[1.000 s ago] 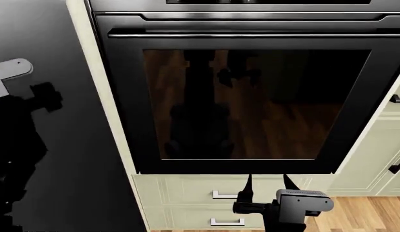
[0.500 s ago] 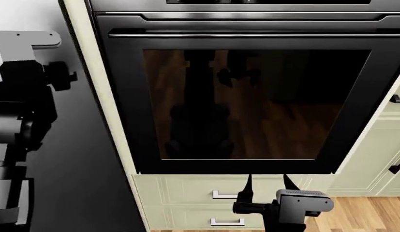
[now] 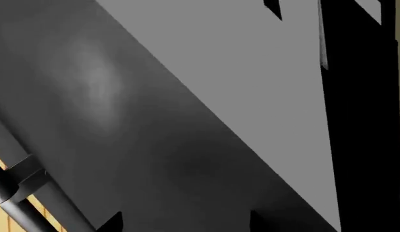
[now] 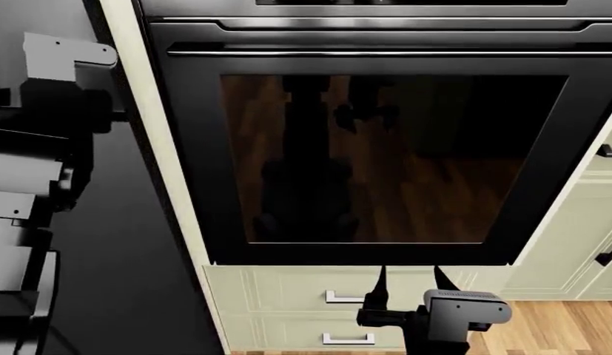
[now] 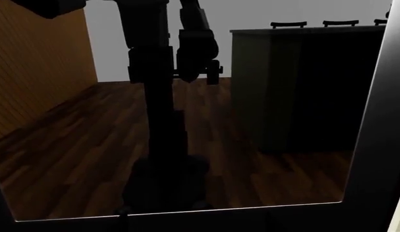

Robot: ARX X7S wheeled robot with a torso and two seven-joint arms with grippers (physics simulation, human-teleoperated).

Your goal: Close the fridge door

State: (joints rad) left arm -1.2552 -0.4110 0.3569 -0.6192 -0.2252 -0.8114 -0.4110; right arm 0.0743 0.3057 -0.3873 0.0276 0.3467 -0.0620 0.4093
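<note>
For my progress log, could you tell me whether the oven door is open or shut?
Shut: the oven door sits flat in its cream cabinet frame, with no gap showing, and its glass mirrors the room.

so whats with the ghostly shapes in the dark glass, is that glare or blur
Neither: in the head view the oven door glass mirrors the robot and wood floor; the right wrist view shows that reflection sharply, filling the frame; the left wrist view is mostly flat grey and black surfaces at close range, with a soft pale sheen.

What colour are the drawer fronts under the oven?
Cream, with silver handles; the drawer fronts show best in the head view.
</note>
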